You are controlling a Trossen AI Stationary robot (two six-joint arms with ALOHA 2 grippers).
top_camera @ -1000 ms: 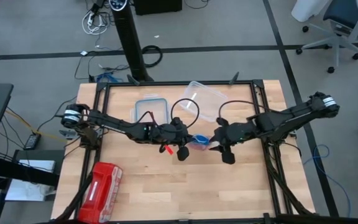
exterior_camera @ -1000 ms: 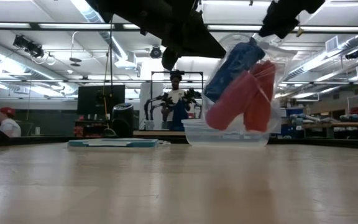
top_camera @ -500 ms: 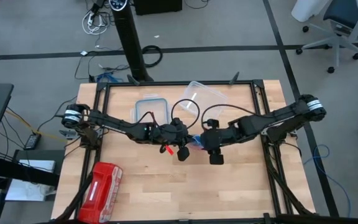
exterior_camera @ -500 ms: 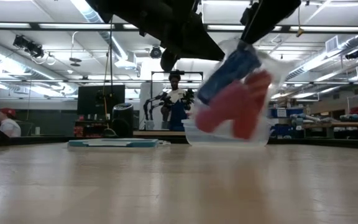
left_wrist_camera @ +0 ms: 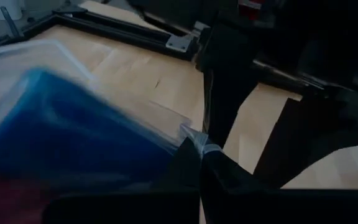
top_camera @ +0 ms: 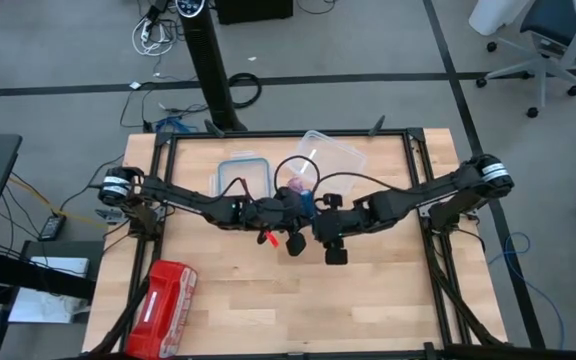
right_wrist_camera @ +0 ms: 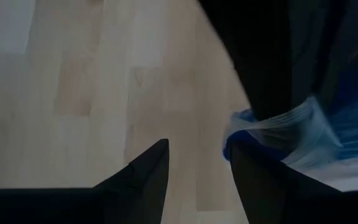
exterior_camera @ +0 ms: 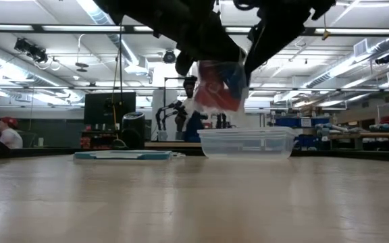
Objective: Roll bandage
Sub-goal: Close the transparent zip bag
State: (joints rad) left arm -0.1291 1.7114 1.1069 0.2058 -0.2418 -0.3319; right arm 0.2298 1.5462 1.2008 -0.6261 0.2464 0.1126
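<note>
Lying at the table's near left corner in the high view is a red zip pouch (top_camera: 163,296), partly crossed by a dark frame bar; further right, toward the far edge, a teal-rimmed lid (top_camera: 244,172) lies flat on the wooden table (top_camera: 228,310); beside it sits an open clear plastic container (top_camera: 335,157), which in the low view stands on the far part of the table; the left gripper (top_camera: 286,212) meets the right gripper (top_camera: 317,222) above the table's middle; between them hangs a clear plastic bag (exterior_camera: 219,84), lifted well clear of the wood in the low view; inside it the blue bandage (exterior_camera: 229,82) shows as a blurred patch beside a red-pink roll (exterior_camera: 206,88), and their outlines cannot be made out; from above only a sliver of blue and pink shows between the dark arms; in the left wrist view the bandage fills the lower left of the frame as a blue smear behind clear film, and that arm's fingers (left_wrist_camera: 194,165) pinch the bag's edge together; in the right wrist view the right fingers (right_wrist_camera: 143,177) stand apart over bare wood, with the crumpled film just beside one tip; contact there cannot be told.
</note>
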